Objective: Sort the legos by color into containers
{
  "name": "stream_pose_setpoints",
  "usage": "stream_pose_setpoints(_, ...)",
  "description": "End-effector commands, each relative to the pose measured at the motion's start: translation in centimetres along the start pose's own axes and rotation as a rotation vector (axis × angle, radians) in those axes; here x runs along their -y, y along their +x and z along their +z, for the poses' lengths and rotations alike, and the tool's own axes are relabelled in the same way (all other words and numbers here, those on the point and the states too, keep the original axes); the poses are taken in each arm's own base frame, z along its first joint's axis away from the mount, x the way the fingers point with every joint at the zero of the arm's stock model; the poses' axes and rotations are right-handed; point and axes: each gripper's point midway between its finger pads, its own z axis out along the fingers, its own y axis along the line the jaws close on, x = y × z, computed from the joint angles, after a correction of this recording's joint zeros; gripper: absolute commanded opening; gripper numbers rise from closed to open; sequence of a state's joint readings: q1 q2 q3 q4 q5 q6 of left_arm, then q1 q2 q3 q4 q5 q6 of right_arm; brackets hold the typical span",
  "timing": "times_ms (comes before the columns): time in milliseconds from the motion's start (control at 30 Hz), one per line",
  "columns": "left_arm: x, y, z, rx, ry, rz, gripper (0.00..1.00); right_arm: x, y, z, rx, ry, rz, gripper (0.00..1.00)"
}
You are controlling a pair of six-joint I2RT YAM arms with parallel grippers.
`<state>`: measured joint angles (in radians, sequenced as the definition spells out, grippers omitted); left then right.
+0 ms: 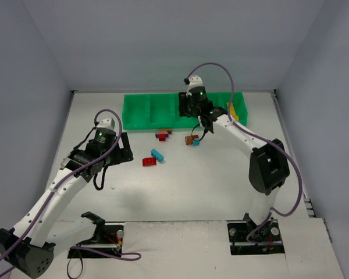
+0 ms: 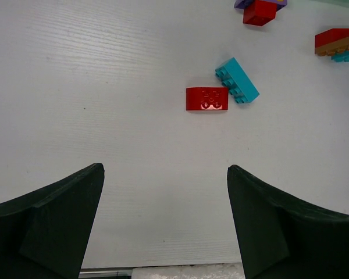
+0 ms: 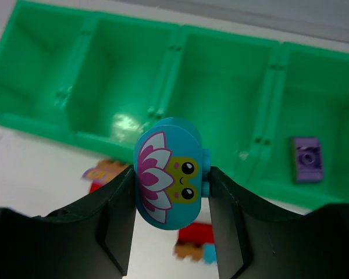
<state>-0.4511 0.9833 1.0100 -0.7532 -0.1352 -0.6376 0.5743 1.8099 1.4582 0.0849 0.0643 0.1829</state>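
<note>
Lego, round cyan one, pinched in my right gripper above the tray. Could slip off those curved sides and land with the purple brick, wrong bin.

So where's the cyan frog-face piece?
The cyan piece is at the centre of the right wrist view, pinched in the jaws of the right gripper, by the green tray's near wall.

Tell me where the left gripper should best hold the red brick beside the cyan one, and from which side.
Probably from above: close on the red brick across its two long flat sides, nearer the end away from the cyan brick, which crowds one far corner. The open left gripper would need turning.
</note>
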Motion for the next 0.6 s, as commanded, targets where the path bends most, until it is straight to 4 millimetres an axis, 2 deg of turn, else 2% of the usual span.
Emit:
stream_pose_setpoints(0, 1.4, -3.1, -1.4, 0.094, 0.056, 0.002, 0.80, 2.3, -2.6, 3.1, 0.072, 0.020, -0.018, 0.10)
stream_pose_setpoints(33, 1.5, -3.2, -1.6, 0.097, 0.061, 0.003, 0.80, 2.8, -3.0, 3.8, 0.081, 0.021, -0.016, 0.12)
stream_pose_setpoints(67, 1.5, -3.2, -1.6, 0.097, 0.064, 0.003, 0.80, 3.3, -2.4, 5.3, 0.063, 0.019, -0.014, 0.14)
stream_pose_setpoints(100, 1.5, -3.2, -1.7, 0.097, 0.066, 0.005, 0.80, 3.9, -3.9, 5.8, 0.092, 0.023, -0.015, 0.16)
stream_pose_setpoints(200, 1.6, -3.1, -1.7, 0.094, 0.069, 0.005, 0.80, 4.3, -4.4, 8.1, 0.099, 0.007, -0.030, 0.22)
stream_pose_setpoints(233, 1.5, -3.0, -1.7, 0.094, 0.069, 0.005, 0.80, 4.6, -3.7, 9.2, 0.084, 0.012, -0.030, 0.27)
stream_pose_setpoints(267, 1.5, -3.0, -1.7, 0.093, 0.067, 0.005, 0.80, 4.8, -3.7, 9.6, 0.084, 0.013, -0.026, 0.40)
stream_pose_setpoints(300, 1.5, -3.0, -1.7, 0.095, 0.068, 0.005, 0.80, 5.0, -4.3, 9.8, 0.096, 0.015, -0.020, 0.46)
stream_pose_setpoints(333, 1.4, -3.0, -1.7, 0.094, 0.066, 0.006, 0.80, 5.2, -3.7, 10.5, 0.085, 0.018, -0.018, 0.51)
stream_pose_setpoints(367, 1.4, -3.0, -1.7, 0.094, 0.066, 0.006, 0.80, 5.2, -3.8, 10.5, 0.088, 0.019, -0.015, 0.61)
stream_pose_setpoints(400, 1.5, -3.1, -1.6, 0.096, 0.069, 0.006, 0.80, 5.1, -3.7, 10.6, 0.086, 0.015, -0.014, 0.63)
stream_pose_setpoints(467, 1.5, -3.1, -1.6, 0.097, 0.069, 0.011, 0.80, 4.5, -4.0, 10.0, 0.089, -0.010, -0.017, 0.66)
stream_pose_setpoints(500, 1.6, -3.1, -1.5, 0.098, 0.068, 0.012, 0.80, 4.0, -3.4, 9.8, 0.080, -0.020, -0.035, 0.69)
stream_pose_setpoints(567, 1.6, -3.2, -1.3, 0.100, 0.067, 0.018, 0.80, 3.5, -4.2, 8.4, 0.095, -0.033, -0.052, 0.70)
